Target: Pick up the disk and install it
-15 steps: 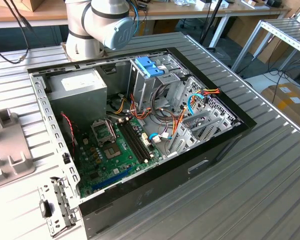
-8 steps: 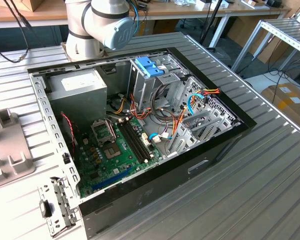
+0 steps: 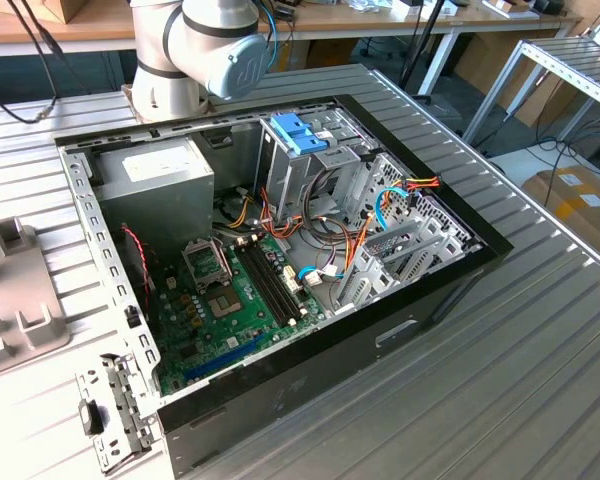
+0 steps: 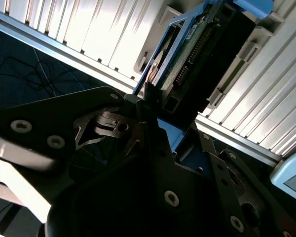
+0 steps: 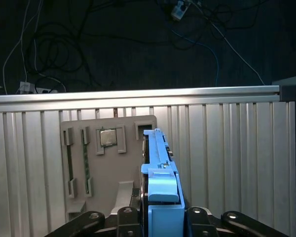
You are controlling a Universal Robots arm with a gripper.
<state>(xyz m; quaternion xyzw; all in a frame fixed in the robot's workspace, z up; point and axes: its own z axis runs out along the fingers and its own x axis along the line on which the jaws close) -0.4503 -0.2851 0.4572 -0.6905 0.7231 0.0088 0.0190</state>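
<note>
Blue-framed disk [image 5: 160, 182] sits clamped btwn the gripper [image 5: 163, 217] fingers, edge-on, well above the grey tray [image 5: 89, 148]. At far side of the PC case [image 3: 280, 250] stands the arm [image 3: 200, 50] base. Second wrist view shows disk's dark side w/ plug row. Bare table [image 5: 227, 148] runs to its edge rail.

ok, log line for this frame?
step: pick | gripper: at disk tab end | disk: on edge, held well above grey holder tray | case: open, disk not installed
</note>
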